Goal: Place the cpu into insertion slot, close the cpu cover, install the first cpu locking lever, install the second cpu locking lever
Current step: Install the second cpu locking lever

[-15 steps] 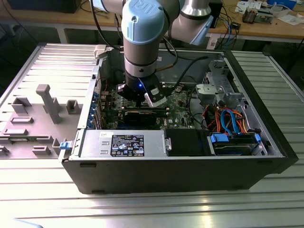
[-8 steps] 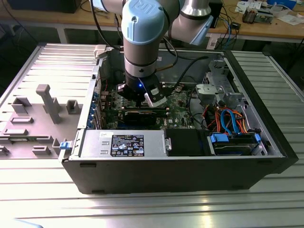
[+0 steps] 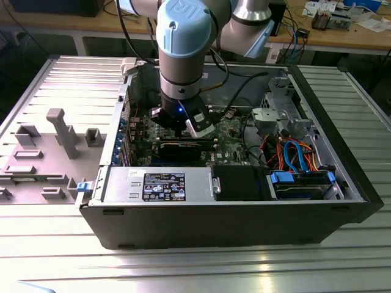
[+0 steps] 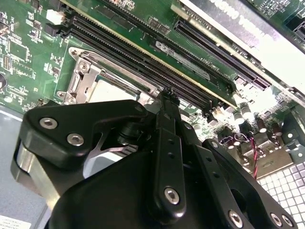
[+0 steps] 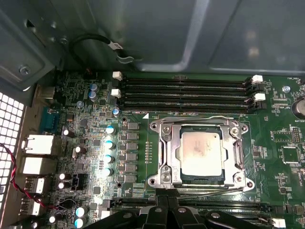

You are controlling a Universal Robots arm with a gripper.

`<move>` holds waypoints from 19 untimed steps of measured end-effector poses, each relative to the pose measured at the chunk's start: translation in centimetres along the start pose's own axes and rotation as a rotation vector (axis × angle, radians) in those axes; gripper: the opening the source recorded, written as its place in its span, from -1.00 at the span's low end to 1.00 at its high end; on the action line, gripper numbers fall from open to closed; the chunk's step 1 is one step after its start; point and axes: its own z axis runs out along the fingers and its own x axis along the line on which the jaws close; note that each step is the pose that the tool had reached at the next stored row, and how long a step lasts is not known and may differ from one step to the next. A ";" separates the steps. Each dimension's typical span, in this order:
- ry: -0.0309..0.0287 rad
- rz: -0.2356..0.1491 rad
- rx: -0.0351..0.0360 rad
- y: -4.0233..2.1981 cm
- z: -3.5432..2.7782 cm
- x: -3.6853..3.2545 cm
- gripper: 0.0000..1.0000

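1. The cpu [image 5: 201, 151] lies seated in the insertion slot [image 5: 180, 178], just ahead of the gripper [image 5: 164, 212].
2. The cpu cover [image 5: 167, 150] looks folded down around the chip, its window framing the metal top.
3. Thin locking levers [image 5: 200, 118] run along the socket's edges; whether both are latched I cannot tell.
4. The gripper's fingers [image 4: 167, 102] appear pressed together, holding nothing, tips near the socket.

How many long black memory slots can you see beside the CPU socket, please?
4, side by side in the first wrist view, between the cpu cover and the case wall.
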 end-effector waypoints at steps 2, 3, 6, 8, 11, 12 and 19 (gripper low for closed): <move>0.0000 0.000 -0.0016 0.00 0.00 0.00 -0.79; 0.0000 0.000 -0.0022 0.00 0.00 0.00 -0.79; -0.0001 0.000 -0.0043 0.00 0.00 0.00 -0.79; -0.0002 0.000 -0.0061 0.00 0.00 0.00 -0.79; -0.0002 0.000 -0.0080 0.00 0.00 0.00 -0.79; -0.0003 0.000 -0.0085 0.00 0.00 0.00 -0.79; -0.0004 0.000 -0.0133 0.00 0.00 0.00 -0.79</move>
